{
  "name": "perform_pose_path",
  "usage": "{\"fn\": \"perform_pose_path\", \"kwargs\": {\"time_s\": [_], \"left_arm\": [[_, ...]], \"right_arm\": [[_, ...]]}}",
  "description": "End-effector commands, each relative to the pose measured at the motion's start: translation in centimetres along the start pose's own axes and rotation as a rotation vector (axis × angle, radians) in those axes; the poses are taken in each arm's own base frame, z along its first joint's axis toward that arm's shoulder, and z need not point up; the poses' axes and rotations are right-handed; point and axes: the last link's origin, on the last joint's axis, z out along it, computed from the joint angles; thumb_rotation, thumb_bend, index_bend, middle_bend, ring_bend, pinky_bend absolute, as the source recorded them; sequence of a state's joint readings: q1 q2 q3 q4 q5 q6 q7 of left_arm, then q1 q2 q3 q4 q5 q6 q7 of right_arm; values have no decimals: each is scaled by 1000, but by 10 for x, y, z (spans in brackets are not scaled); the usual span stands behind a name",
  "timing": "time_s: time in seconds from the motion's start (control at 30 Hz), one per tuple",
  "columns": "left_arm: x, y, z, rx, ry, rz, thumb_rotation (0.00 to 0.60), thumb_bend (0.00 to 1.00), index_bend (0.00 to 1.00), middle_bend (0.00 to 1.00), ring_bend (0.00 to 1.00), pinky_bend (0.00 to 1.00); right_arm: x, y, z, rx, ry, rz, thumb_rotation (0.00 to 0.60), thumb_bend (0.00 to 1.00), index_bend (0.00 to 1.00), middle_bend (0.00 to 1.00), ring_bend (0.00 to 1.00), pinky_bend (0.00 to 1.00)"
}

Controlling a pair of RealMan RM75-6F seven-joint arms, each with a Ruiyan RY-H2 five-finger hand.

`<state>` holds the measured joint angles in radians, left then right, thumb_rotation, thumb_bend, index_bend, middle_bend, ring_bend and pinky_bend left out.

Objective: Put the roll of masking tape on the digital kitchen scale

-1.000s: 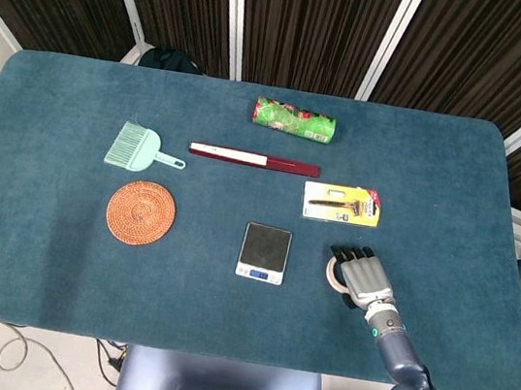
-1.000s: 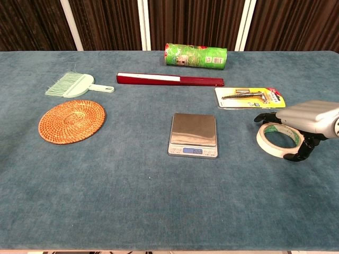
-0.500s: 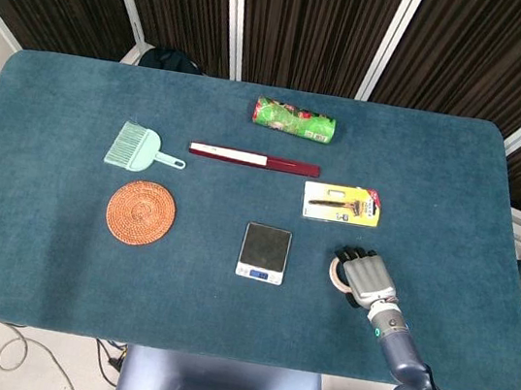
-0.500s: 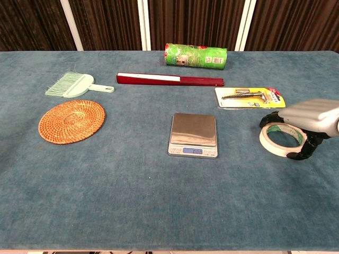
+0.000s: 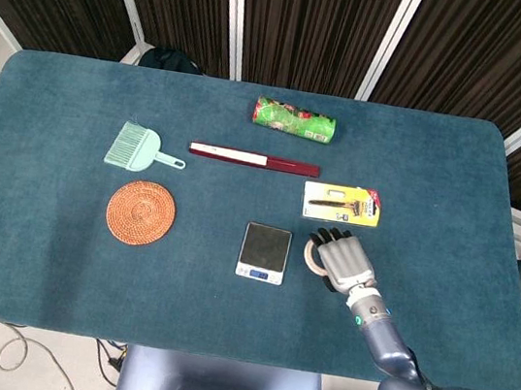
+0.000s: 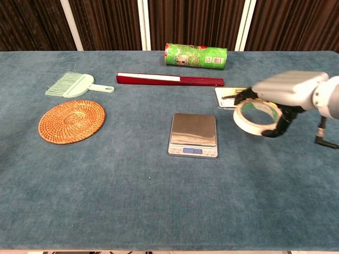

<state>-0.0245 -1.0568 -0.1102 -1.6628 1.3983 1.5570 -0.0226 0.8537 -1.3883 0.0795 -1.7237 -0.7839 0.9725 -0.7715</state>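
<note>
right hand (image 6: 288,94) holds the white ring-shaped roll of masking tape (image 6: 255,117), fingers curled over the far rim and thumb hooked under the near edge, so the ring hangs nearly flat below the palm. the roll appears clear of the blue felt-covered table (image 6: 132,190), though the chest view alone makes the gap hard to confirm. it sits just right of the small silver digital kitchen scale (image 6: 193,134), not yet over the platform. a flat carry suits a level set-down on the steel plate. yellow blister-packed tool (image 5: 340,204) lies just behind the hand. left hand's tip just visible at the left edge of the head view.
</note>
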Motion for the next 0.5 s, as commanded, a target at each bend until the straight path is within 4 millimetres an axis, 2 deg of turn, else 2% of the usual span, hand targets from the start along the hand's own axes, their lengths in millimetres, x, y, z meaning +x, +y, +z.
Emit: {"fn": "perform_pose_path", "kwargs": {"time_s": [0.03, 0.27, 0.5], "left_arm": [[1, -1, 0, 2, 2, -2, 600, 0, 0, 0, 0, 0], [2, -3, 1, 3, 2, -13, 600, 0, 0, 0, 0, 0], [3, -3, 1, -2, -2, -20, 600, 0, 0, 0, 0, 0]], "right_arm": [[14, -23, 10, 39, 11, -2, 600, 419, 329, 356, 443, 316], [26, -70, 29, 101, 12, -34, 600, 418, 329, 356, 443, 452], [25, -99, 39, 116, -2, -54, 600, 419, 329, 356, 443, 574]]}}
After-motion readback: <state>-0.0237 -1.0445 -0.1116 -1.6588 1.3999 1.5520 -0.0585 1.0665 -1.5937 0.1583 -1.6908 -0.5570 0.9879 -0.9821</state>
